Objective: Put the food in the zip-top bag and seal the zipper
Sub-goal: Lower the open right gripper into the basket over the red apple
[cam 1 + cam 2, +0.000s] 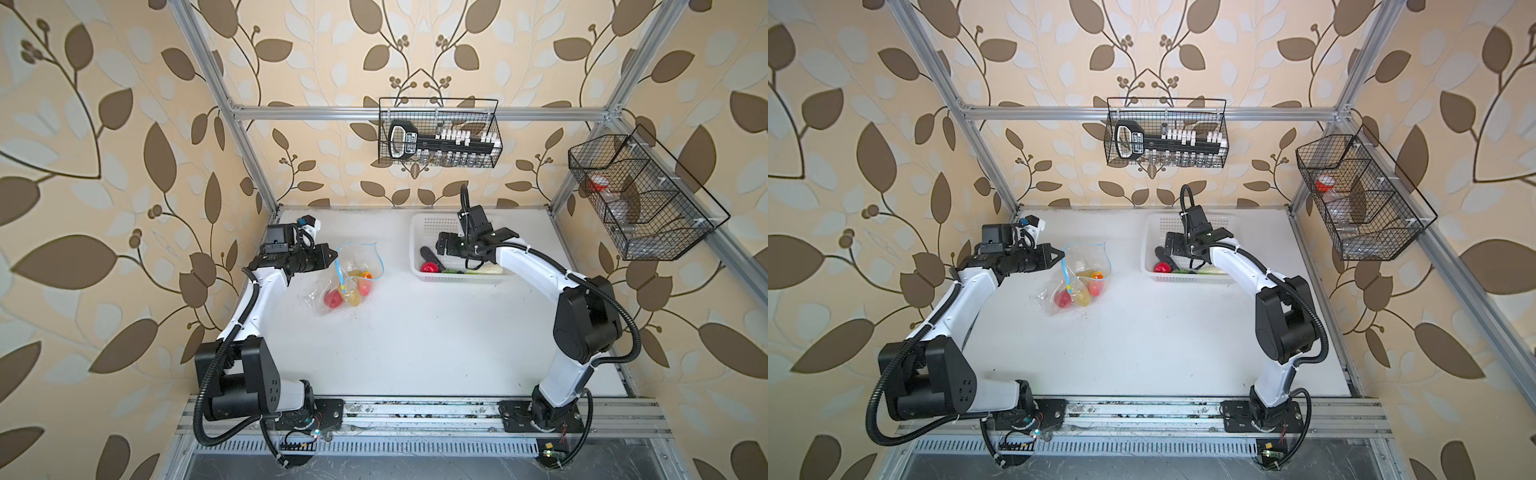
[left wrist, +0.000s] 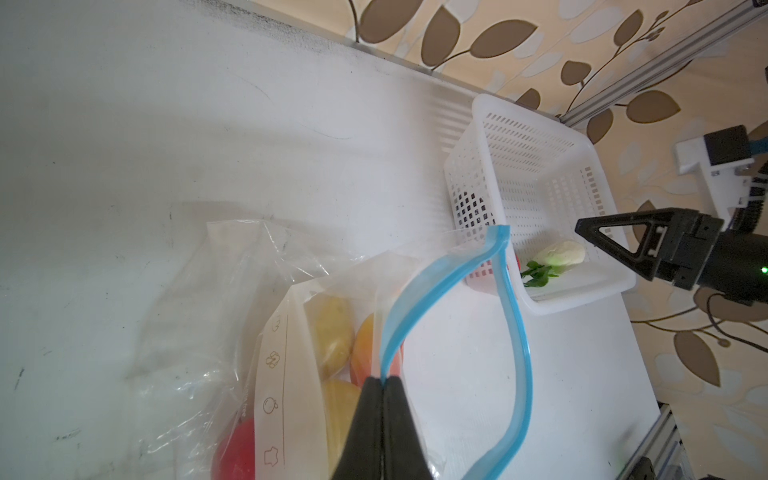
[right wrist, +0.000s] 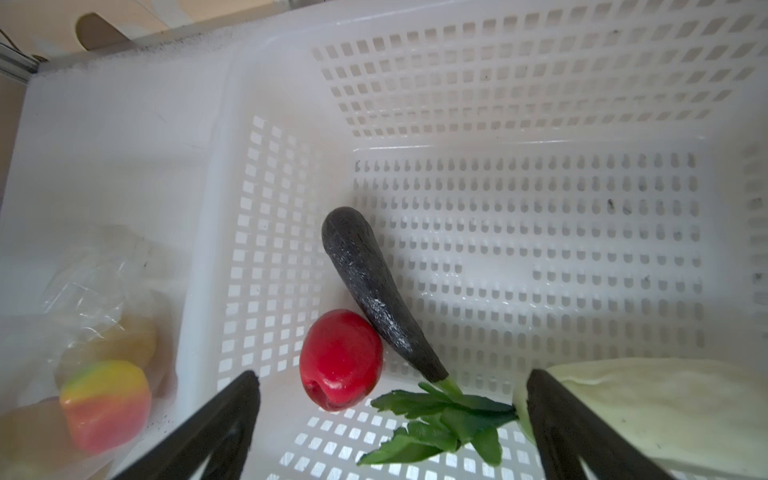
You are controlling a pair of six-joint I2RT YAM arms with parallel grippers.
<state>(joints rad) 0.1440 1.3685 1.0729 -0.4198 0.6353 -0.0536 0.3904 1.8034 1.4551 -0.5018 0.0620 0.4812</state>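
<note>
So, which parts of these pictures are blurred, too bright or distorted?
Right wrist view: the eggplant and red tomato are sharp, the zip-top bag is blurred. Left wrist view: the left gripper, shut on the zipper, looks soft near the lens. Both top views: the white table is very bright, and the wallpaper stretches toward the corners.

No word or number is showing clearly enough to be read. The white label patch on the zip-top bag is carrying a column of four small outline pictograms beside a thin ruled line: a curled shape, a broccoli-like head, a round fruit with a stalk and a shirt-like outline. Tiny grey print is running along the patch's edge, too blurred to make out. In both top views, the black handled item lying in the hanging wire basket is bearing a lettered plate, its letters too small to read.
</note>
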